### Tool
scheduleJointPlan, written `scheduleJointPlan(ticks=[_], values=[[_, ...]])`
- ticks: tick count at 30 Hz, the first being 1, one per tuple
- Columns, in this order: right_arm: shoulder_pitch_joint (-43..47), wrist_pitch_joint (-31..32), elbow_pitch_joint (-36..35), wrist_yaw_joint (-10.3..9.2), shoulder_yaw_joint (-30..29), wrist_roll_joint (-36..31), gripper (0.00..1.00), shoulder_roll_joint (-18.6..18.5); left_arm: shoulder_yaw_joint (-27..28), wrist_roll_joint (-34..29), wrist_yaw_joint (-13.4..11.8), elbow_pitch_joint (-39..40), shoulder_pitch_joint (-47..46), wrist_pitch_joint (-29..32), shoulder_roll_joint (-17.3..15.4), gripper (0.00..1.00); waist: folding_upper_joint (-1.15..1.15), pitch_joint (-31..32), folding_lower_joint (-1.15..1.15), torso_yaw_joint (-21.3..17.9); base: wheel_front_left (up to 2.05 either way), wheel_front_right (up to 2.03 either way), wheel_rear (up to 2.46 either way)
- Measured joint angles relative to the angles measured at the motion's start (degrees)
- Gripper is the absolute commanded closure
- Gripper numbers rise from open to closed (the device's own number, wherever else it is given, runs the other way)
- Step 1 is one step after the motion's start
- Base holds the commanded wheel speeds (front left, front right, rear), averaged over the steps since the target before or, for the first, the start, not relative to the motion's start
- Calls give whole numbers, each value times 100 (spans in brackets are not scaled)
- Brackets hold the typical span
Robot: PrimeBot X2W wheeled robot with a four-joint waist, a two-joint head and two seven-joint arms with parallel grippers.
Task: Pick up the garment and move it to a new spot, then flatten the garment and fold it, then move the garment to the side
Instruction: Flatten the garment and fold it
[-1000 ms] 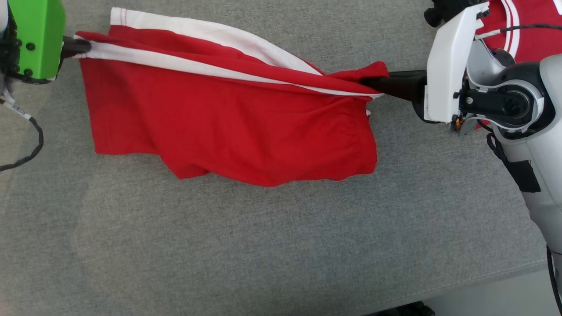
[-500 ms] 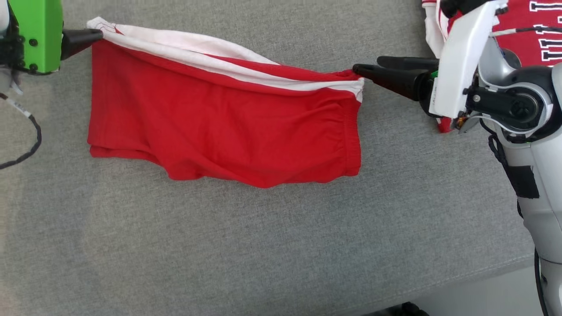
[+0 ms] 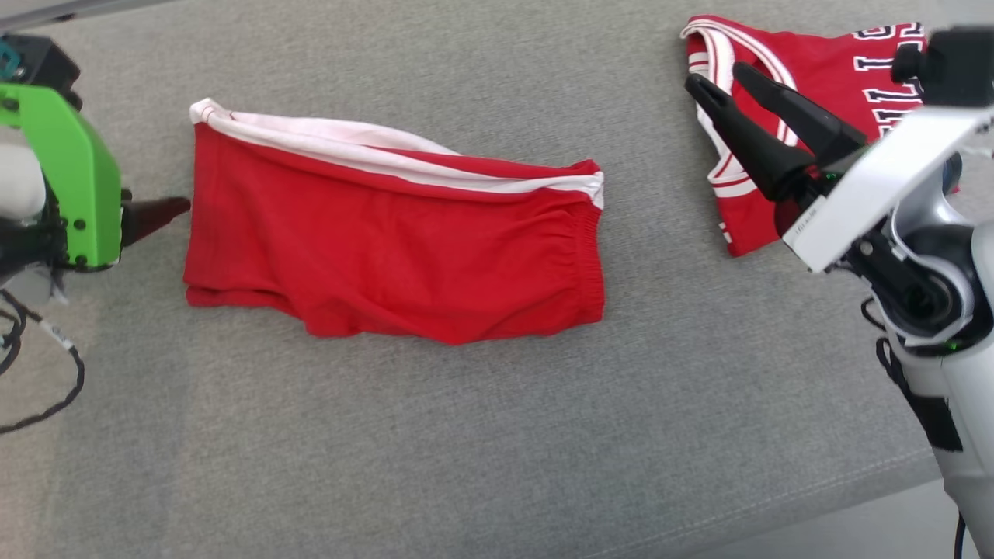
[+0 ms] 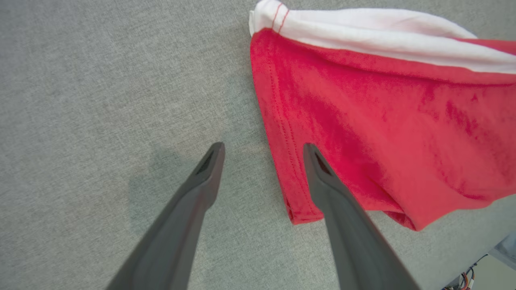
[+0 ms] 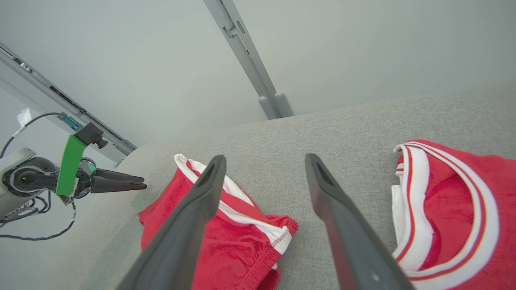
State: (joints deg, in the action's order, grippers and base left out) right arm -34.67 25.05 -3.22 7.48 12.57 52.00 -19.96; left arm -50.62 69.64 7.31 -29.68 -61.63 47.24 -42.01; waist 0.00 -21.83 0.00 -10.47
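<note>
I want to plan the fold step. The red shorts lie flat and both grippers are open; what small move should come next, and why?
Probably lower the left gripper onto the left hem of the shorts and close on it. Its open fingers straddle that hem, and the shorts lie flat, folded in half. The right gripper hangs open, off the cloth.

Garment (image 3: 404,256): lies on cushion (image 3: 466,450); jersey (image 3: 823,54) to its right, well apart (farther back); left gripper (image 3: 183,206) beside its left edge.

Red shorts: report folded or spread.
Folded in half: the shorts lie with one leg stacked on the other, white side stripe along top edge.
</note>
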Motion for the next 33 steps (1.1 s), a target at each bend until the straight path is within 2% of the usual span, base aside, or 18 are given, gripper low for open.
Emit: scheduleJointPlan(ticks=[6,17,18,19,20,21,33], values=[[610,-1373,-46,0,133,-12,0,-104,48,374,1,-170,369,63,-62,0,0,57,0,-277,0,0,0],[1004,-2207,222,1,454,294,0,-181,49,521,-8,-444,477,118,18,0,0,-55,0,-591,0,0,0],[1015,-2254,253,1,479,344,0,-180,56,563,-8,-455,486,163,51,2,0,-55,0,-595,0,0,0],[1029,-2293,283,1,509,366,0,-188,54,576,-8,-456,493,185,76,29,0,-47,0,-591,0,0,0],[1043,-2325,307,1,534,374,0,-194,47,580,-8,-453,494,213,90,62,0,-37,0,-584,0,0,0],[1064,-2364,334,0,561,400,0,-208,37,583,-8,-448,499,223,105,100,0,-21,0,-572,0,0,0],[1092,-2550,694,1,916,631,0,-325,-11,731,-2,-349,806,211,170,100,0,366,0,-318,0,0,0]])
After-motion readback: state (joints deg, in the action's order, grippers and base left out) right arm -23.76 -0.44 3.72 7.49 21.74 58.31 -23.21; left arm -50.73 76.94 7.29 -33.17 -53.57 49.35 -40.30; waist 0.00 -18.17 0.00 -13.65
